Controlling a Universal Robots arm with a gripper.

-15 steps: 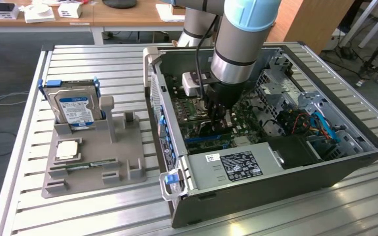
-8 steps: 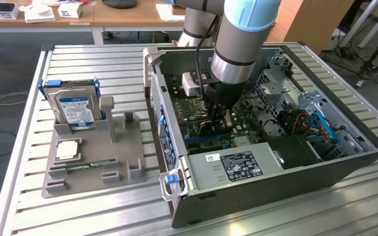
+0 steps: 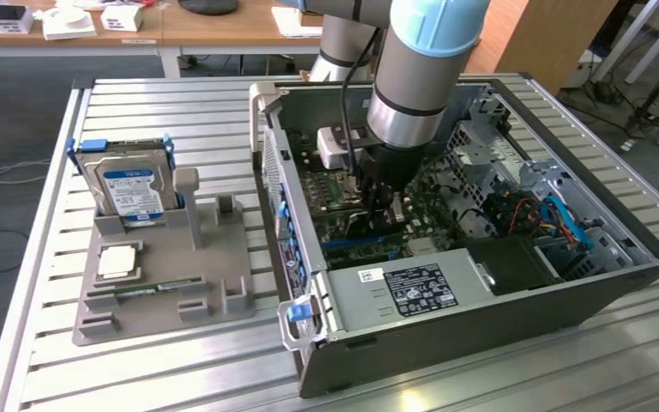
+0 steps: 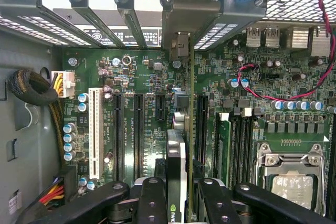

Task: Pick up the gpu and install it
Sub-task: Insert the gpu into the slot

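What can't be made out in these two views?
- Wrist view: whether the gpu is seated in a slot; seen edge-on, it covers its own connector.
- Exterior view: the card's lower edge, behind the hand.
- Wrist view: processor socket, partly covered by the hand.
- Exterior view: hard drive label print, too small.

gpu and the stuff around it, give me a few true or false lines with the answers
1. The gpu lies on the grey tray. False: it is inside the case, gripped edge-on by the pincer.
2. The hard drive stands upright on the tray. True.
3. The case is closed up. False: its side is open and the motherboard shows.
4. The pincer is down inside the case. True.
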